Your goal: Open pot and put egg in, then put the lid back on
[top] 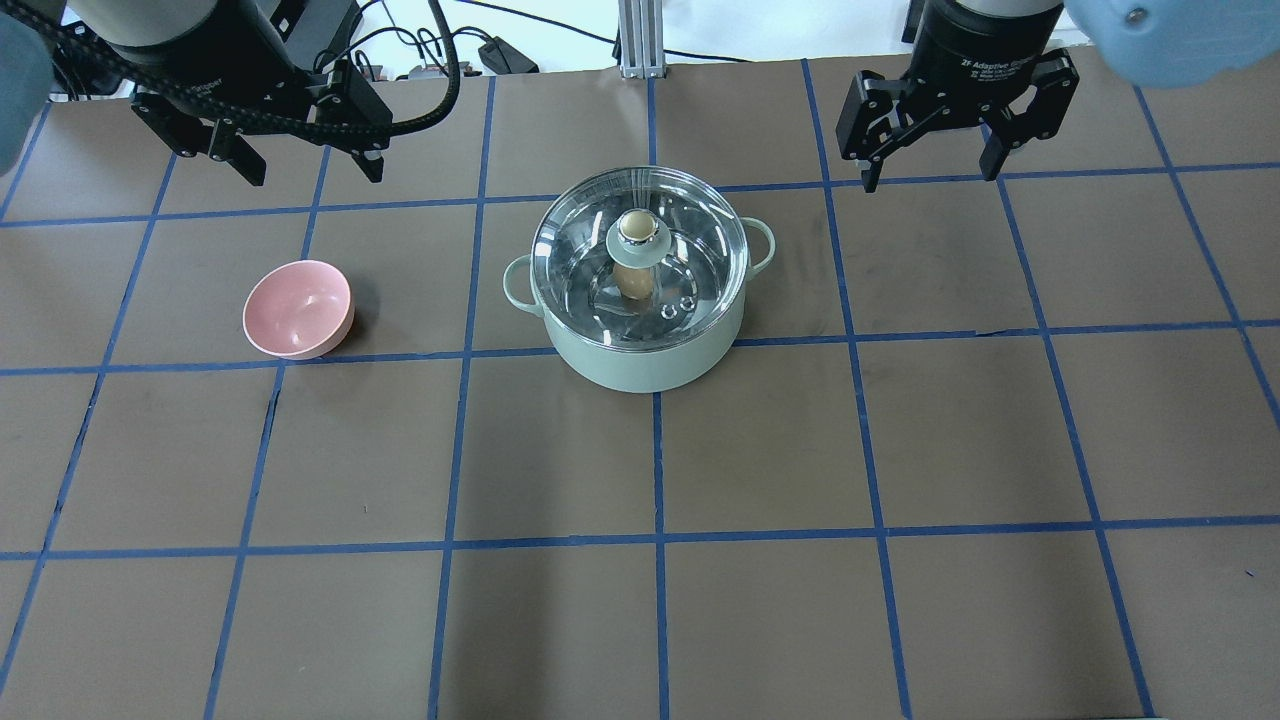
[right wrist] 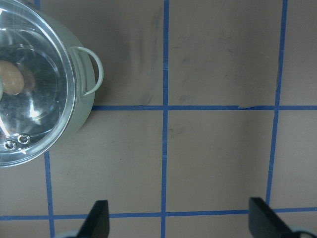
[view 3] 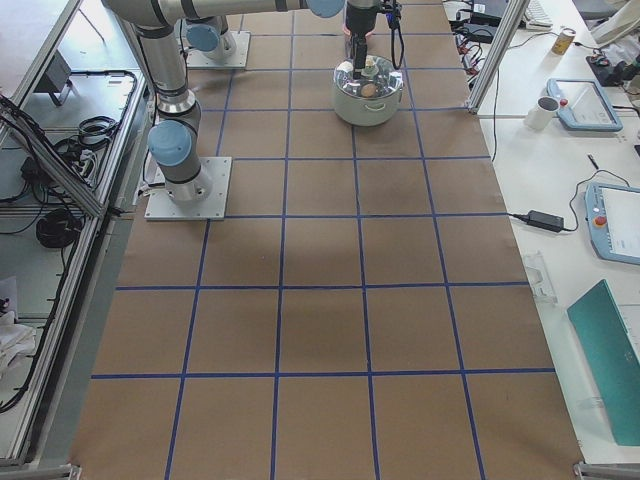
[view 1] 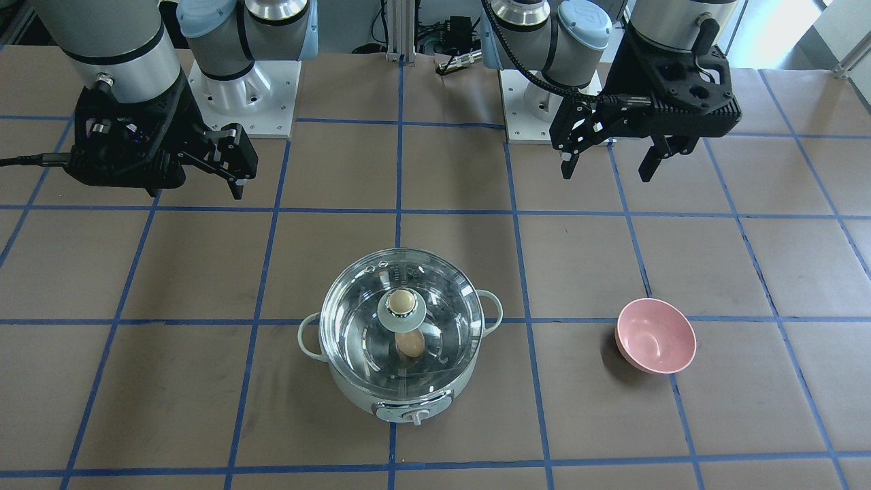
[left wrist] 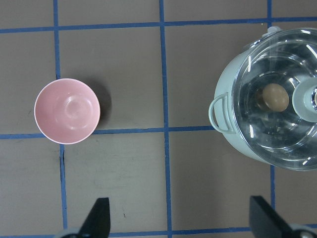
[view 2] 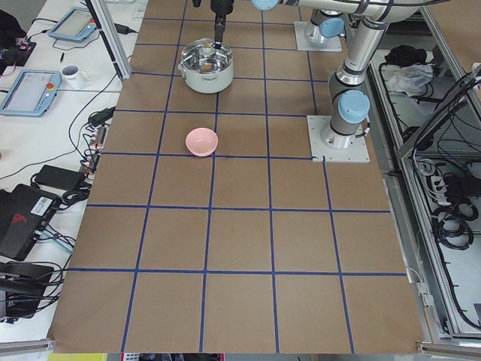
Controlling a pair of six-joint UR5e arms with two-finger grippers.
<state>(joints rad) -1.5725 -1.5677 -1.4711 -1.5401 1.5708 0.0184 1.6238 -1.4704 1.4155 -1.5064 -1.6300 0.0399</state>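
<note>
Overhead view: the pot point(top: 650, 360) stands at upper centre with the lid point(top: 690, 240) on it. The egg point(top: 634, 282) shows through the glass, inside the pot and partly covered by the lid's knob point(top: 634, 227). The left gripper point(top: 315, 170) at upper left and the right gripper point(top: 930, 172) at upper right both hang well apart from the pot, fingers spread and holding nothing. A pink bowl point(top: 298, 308) sits at centre left with nothing in it. By this, all 3 steps look done: egg in, lid on, nothing left but to stop.

Front-facing view: pot at lower centre, egg just below the knob under the glass. The lid looks level on the rim, though glare keeps me from checking the seat all the way round. The right gripper, upper left here, is turned side-on, so its gap is hard to read from this angle.

Left side view: the pot is small at the top and the grippers are cut off by the frame edge.

Right side view: the same, too small to judge.

Left wrist view: bowl at left, pot cropped at the right edge, and 2 fingertips point(left wrist: 99, 218) wide apart at the bottom.

Right wrist view: only a slice of pot and lid at upper left, with the egg cropped at the left edge.
</note>
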